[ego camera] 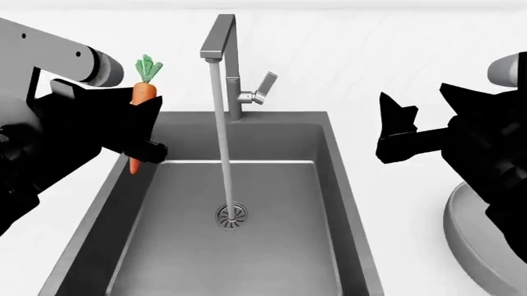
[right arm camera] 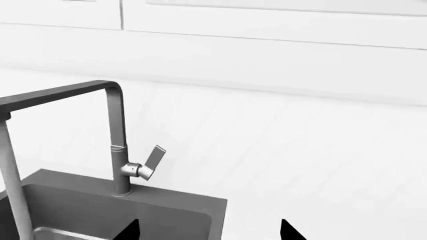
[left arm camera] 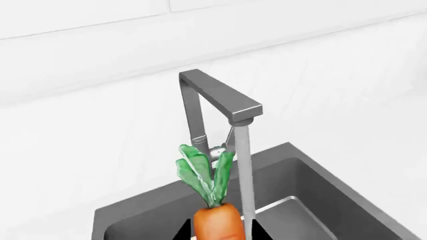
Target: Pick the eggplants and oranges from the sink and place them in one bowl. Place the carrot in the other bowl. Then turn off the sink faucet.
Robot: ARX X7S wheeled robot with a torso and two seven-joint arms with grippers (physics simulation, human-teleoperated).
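My left gripper (ego camera: 145,132) is shut on the carrot (ego camera: 143,92), an orange root with a green leafy top, held upright above the sink's left rim. In the left wrist view the carrot (left arm camera: 219,222) sits between the dark fingers of the left gripper (left arm camera: 219,234). The sink (ego camera: 247,139) holds only its round drain (ego camera: 231,215). Water runs from the sink faucet (ego camera: 221,49), whose lever (ego camera: 265,85) is angled up. My right gripper (ego camera: 397,132) hangs open and empty over the counter right of the sink. The grey bowl (ego camera: 471,237) stands at the lower right. No eggplant, orange or white bowl is in view.
A white wall rises behind the faucet (right arm camera: 116,130). White counter lies on both sides of the basin (right arm camera: 100,202). The right arm partly covers the grey bowl. The water stream (ego camera: 222,148) falls to the drain.
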